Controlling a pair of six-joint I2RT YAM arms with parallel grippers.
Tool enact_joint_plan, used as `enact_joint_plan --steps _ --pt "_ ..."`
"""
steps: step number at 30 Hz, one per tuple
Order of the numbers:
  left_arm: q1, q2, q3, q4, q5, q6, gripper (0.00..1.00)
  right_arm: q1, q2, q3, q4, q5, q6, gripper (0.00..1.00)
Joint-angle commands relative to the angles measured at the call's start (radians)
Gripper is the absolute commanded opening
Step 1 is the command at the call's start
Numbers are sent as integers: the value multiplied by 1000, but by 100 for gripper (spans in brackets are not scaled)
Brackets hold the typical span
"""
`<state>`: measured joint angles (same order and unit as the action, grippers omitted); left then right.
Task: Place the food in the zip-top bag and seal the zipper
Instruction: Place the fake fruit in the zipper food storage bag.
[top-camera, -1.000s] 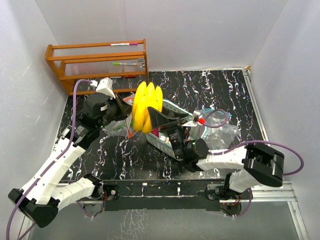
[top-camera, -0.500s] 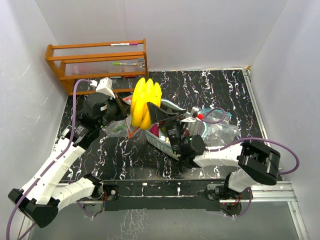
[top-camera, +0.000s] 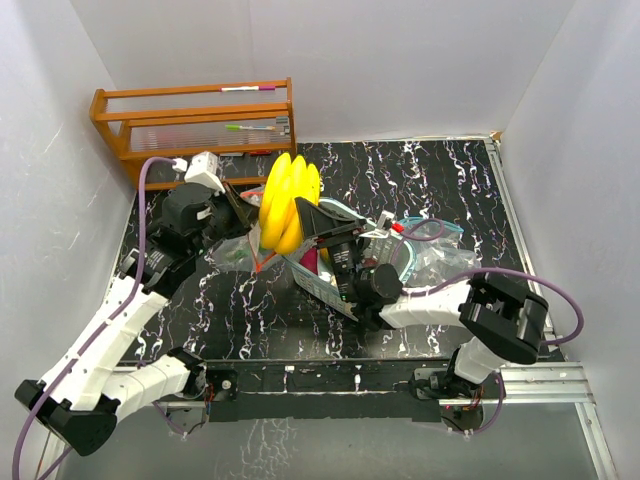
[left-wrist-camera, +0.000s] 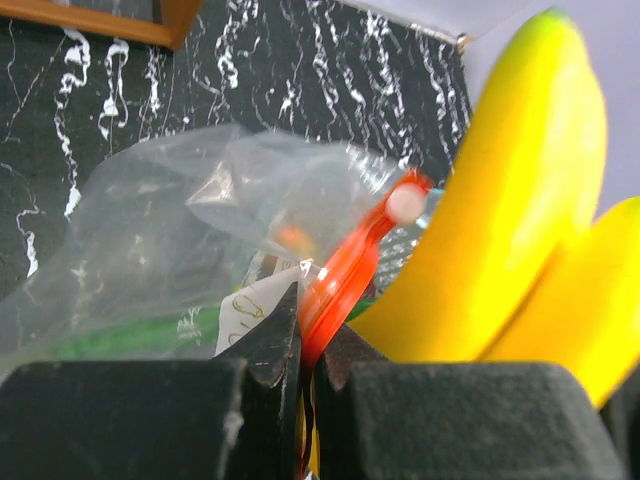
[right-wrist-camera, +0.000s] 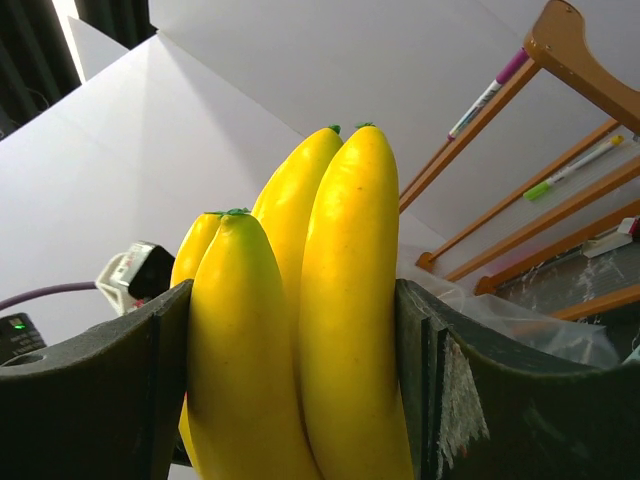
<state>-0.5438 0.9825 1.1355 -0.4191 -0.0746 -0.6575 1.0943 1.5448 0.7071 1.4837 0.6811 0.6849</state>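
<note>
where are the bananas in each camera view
Top external: bananas just above centre.
Left wrist: bananas at right, beside the zip-top bag pinched in the left gripper.
Right wrist: bananas centre, clamped in the right gripper.
Shared landmark: wooden rack, upper left in top external, top-left corner in left wrist, upper right in right wrist.

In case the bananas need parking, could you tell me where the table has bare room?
Bare table shows at the back right, between wooden rack and right wall, and left of the mesh basket. The centre is crowded: bananas in the right gripper, zip-top bag in the left gripper.
</note>
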Motion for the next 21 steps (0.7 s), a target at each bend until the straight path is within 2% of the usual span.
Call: enact_joint_plan --steps 1,11,15,21 --pt "-11 -32 88 105 84 -78 0 12 35 51 336 -23 7 8" --pt "-11 -45 5 203 128 -196 0 12 87 70 334 16 -31 8" --pt "-11 -41 -31 274 131 -227 0 4 108 106 336 23 16 8" --pt "-11 -49 -23 285 130 -231 0 -32 114 128 337 -33 97 8"
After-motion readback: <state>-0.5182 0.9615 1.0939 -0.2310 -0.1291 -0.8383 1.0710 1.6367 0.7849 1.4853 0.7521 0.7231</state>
